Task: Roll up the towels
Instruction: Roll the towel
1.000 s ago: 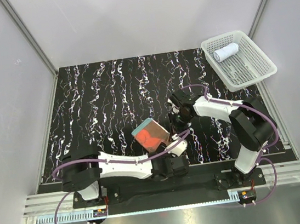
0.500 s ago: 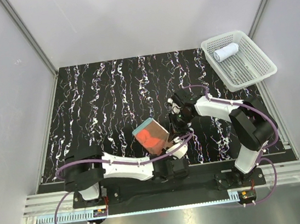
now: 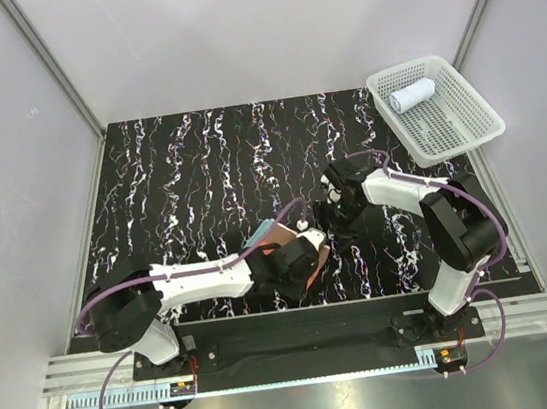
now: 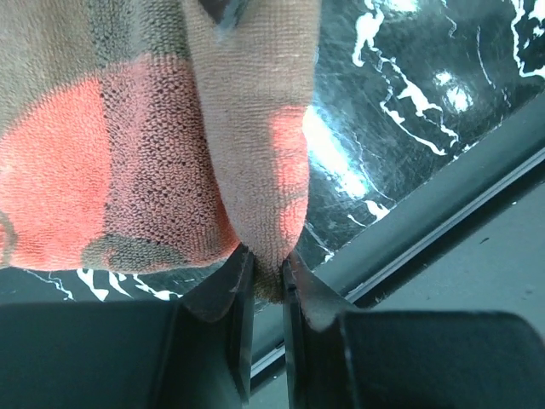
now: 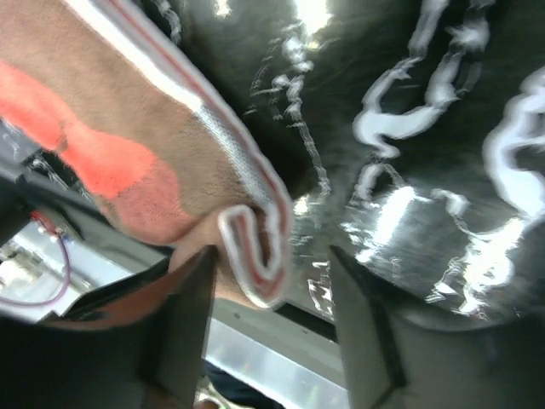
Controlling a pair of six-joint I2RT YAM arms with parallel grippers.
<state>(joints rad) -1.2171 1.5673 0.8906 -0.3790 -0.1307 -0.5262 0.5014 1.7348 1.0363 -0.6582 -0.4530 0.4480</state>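
Rolling is in hand on the orange-red towel [image 3: 270, 235], bunched between the two arms near the middle of the table's [image 3: 169, 178] near edge. Our left gripper [image 4: 266, 273] pinches a fold of it tight. Our right gripper [image 5: 272, 264] has its fingers apart, with the towel's striped edge curled between them, unclamped. The white towel [image 3: 412, 96] lies rolled in the basket [image 3: 465, 129], far right. Next, we judge, the right fingers should take that edge and turn it inward.
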